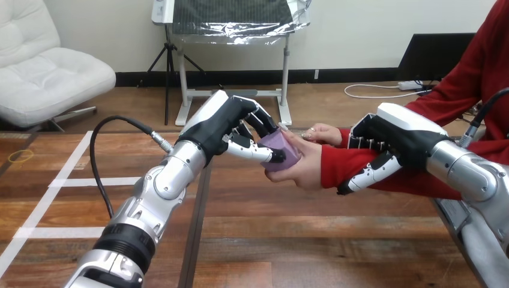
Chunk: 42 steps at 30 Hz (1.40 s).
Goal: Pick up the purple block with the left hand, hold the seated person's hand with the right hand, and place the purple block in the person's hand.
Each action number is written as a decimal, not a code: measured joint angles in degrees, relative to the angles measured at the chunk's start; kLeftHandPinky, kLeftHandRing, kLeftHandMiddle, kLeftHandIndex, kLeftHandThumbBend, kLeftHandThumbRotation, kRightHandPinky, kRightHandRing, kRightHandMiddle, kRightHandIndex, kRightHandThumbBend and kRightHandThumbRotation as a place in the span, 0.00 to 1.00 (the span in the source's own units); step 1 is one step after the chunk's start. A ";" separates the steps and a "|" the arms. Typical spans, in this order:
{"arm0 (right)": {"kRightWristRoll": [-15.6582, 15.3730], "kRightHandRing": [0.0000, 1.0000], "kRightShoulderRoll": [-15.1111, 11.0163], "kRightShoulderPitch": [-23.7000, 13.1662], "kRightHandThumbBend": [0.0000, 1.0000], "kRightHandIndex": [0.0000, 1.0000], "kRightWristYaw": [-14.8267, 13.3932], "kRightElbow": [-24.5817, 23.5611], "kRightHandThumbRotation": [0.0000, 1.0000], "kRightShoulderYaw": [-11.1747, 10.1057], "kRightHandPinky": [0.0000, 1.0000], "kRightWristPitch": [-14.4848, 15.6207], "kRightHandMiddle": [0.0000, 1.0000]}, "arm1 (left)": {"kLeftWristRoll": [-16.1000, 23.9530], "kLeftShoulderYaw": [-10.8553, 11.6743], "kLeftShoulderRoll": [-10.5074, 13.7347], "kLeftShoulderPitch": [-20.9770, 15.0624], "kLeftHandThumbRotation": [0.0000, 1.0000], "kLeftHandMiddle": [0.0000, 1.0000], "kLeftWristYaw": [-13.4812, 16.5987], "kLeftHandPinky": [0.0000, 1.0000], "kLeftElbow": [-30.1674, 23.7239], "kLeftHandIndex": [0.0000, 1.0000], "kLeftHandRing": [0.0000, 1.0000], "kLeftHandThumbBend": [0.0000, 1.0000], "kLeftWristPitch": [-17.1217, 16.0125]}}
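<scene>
The purple block [282,150] sits in the person's hand [305,169], which is cupped palm-up above the middle of the table. My left hand [231,126] reaches in from the left with its fingers and thumb curled round the block. My right hand [390,144] is at the right, open in front of the person's red-sleeved forearm [339,165], not gripping it.
The wooden table [270,240] has white tape lines [72,180] on its left part and a dark seam running down the middle. A yellow ring mark [21,156] lies at the far left edge.
</scene>
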 measured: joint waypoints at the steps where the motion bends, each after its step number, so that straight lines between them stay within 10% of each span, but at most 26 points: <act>1: 0.05 0.41 0.00 0.00 0.99 0.47 0.24 -0.05 0.38 -0.01 0.37 0.16 0.45 | 0.01 -0.01 0.06 0.05 0.62 0.80 -0.03 0.66 -0.18 0.83 0.77 0.76 0.00; 12: 0.25 0.52 -0.04 0.04 1.00 0.61 2.94 -2.19 0.55 -0.17 0.44 0.98 0.57 | 0.07 -0.26 0.60 1.81 0.76 0.82 -0.21 0.74 -3.41 0.82 0.82 0.70 -0.75; 42: 2.41 0.79 -1.23 5.68 1.00 0.85 10.36 -11.13 0.90 -0.95 0.64 1.73 0.83 | -2.38 1.01 4.01 14.47 0.88 0.74 -5.67 0.58 -24.10 0.72 0.69 0.49 2.41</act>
